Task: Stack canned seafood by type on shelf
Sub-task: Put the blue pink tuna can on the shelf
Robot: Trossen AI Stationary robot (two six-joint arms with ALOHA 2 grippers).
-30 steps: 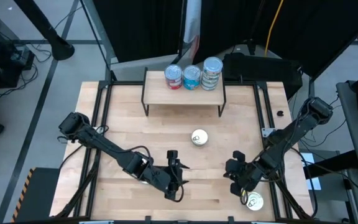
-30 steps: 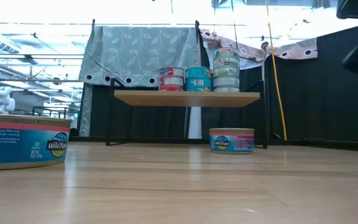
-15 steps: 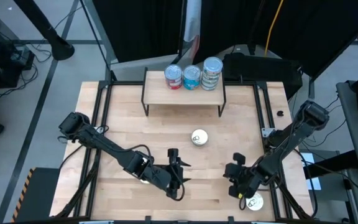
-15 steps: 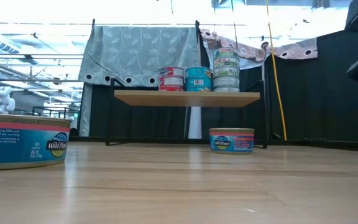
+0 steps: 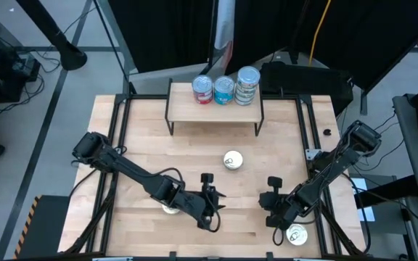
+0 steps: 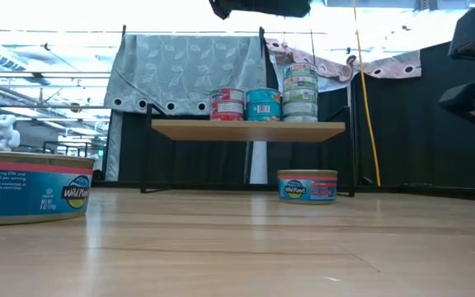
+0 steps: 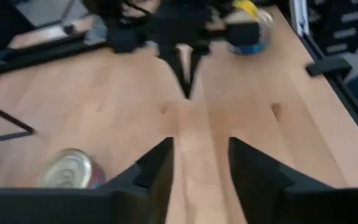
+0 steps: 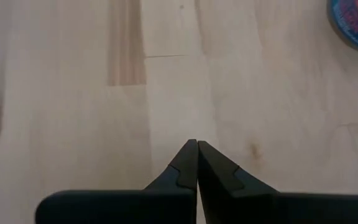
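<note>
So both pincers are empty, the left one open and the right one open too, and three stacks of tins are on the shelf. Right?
Not quite: the right pincer is shut, its fingers pressed together over bare wood in the right wrist view. The rest holds: the left pincer is open and empty, and three stacks of tins stand on the shelf.

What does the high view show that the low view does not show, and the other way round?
Only the high view shows both arms whole: the left gripper open and the right gripper shut, low over the table's near edge, plus a tin by the right arm. Only the low view shows tin labels and the shelf's legs side-on. Both show the shelf with three stacks and one tin before it.
</note>
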